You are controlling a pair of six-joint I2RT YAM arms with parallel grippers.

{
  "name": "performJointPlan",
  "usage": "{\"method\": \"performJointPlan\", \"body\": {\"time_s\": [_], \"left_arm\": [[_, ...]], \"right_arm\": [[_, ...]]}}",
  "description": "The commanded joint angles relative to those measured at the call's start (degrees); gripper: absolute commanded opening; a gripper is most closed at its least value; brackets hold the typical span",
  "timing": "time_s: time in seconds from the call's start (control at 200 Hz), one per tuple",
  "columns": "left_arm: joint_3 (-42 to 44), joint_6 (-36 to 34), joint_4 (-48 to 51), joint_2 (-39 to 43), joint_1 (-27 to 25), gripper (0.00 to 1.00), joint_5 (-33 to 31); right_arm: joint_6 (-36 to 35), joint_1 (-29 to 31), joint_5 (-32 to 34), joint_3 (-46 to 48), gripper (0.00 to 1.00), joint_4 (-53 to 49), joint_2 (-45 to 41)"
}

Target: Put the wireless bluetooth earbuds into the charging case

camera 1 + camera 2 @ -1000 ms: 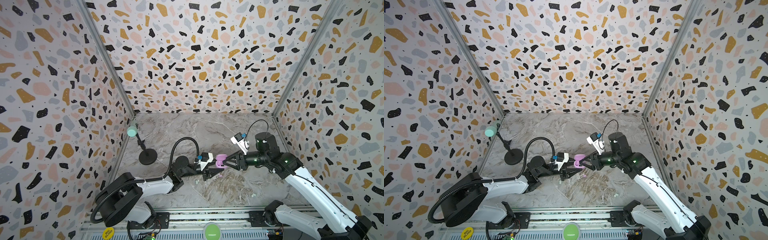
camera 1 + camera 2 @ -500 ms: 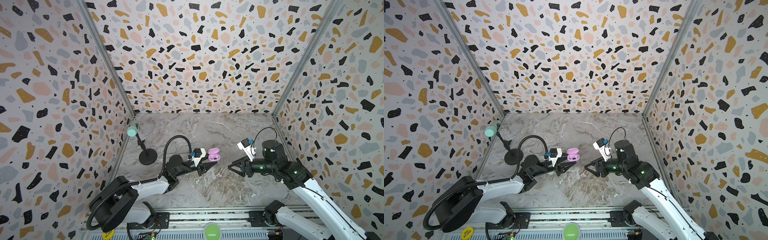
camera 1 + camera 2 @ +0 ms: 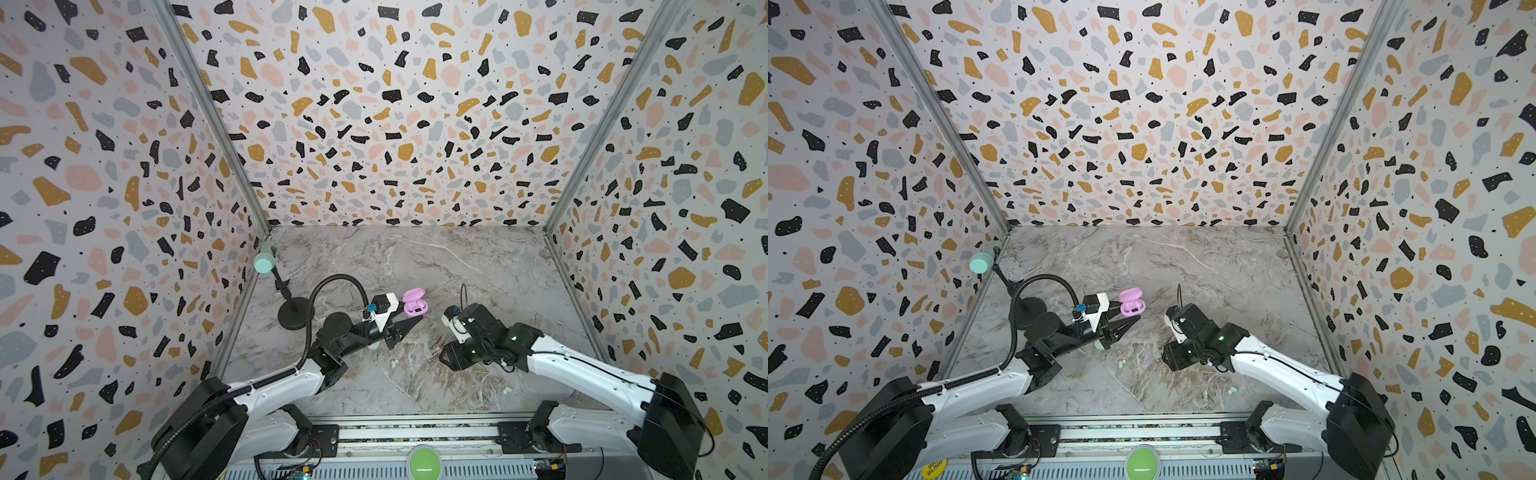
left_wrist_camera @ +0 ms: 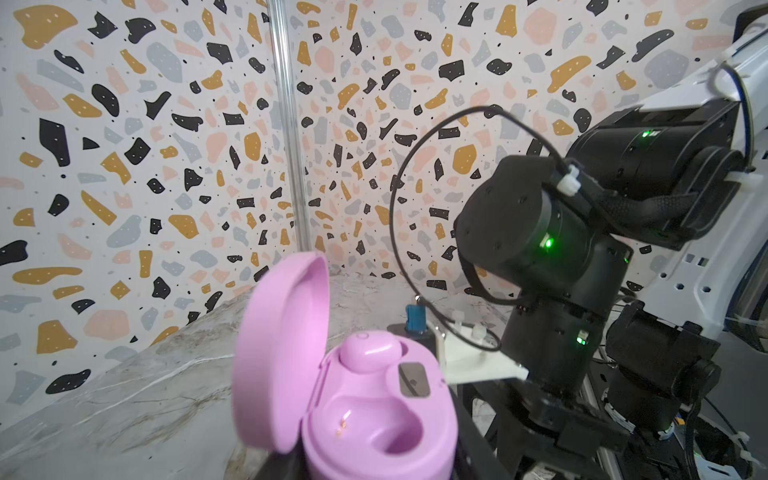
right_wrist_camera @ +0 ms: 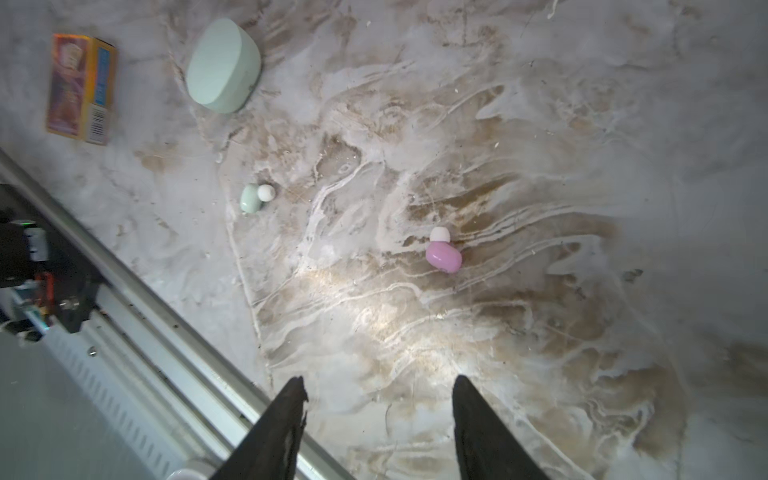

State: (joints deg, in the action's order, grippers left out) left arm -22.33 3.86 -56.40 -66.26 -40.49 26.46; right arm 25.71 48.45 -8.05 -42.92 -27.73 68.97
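Both arms have drawn apart since a second ago. The right pincer (image 5: 378, 399) has left the case and now hangs over the marble-patterned bench (image 5: 540, 166), its two black fingers spread wide with nothing between them. Meanwhile the left pincer (image 3: 409, 323) is clamped on the base of the lilac-pink oval plastic charging case (image 4: 374, 419), whose lid stands hinged open. One lilac-pink plastic earbud (image 4: 369, 353) sits in a well of that case, and the other well is empty. A second lilac-pink earbud with a white tip (image 5: 444, 255) lies loose on the bench ahead of the right pincer. It is well apart from a pale mint earbud (image 5: 252, 198) and a closed mint oval case (image 5: 223, 66). Near that case lies a small orange cardboard box (image 5: 81, 89).
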Motion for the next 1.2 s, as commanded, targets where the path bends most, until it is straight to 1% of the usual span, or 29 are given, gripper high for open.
{"method": "performJointPlan", "body": {"time_s": [0.0, 0.3, 0.586, 0.836, 1.191], "left_arm": [[1.35, -0.69, -0.83, 2.21, 0.41, 0.08, -1.48], [2.77, -0.67, 0.28, 4.47, 0.41, 0.08, -2.39], [3.08, -0.71, 0.49, 5.05, 0.41, 0.08, -2.54], [3.25, -0.84, 0.74, 5.26, 0.41, 0.08, -2.61], [3.17, -0.68, 0.66, 4.91, 0.41, 0.08, -2.4]], "right_arm": [[3.2, 2.1, 8.85, -0.45, 0.59, 4.18, 4.48], [3.46, 3.5, 15.33, -1.52, 0.62, 6.45, 12.99], [1.56, 5.85, 21.31, -3.55, 0.64, 6.25, 19.59], [0.64, 5.97, 27.11, -4.49, 0.64, 4.68, 21.42], [-0.45, 5.74, 30.67, -5.31, 0.65, 3.59, 21.88]]}}
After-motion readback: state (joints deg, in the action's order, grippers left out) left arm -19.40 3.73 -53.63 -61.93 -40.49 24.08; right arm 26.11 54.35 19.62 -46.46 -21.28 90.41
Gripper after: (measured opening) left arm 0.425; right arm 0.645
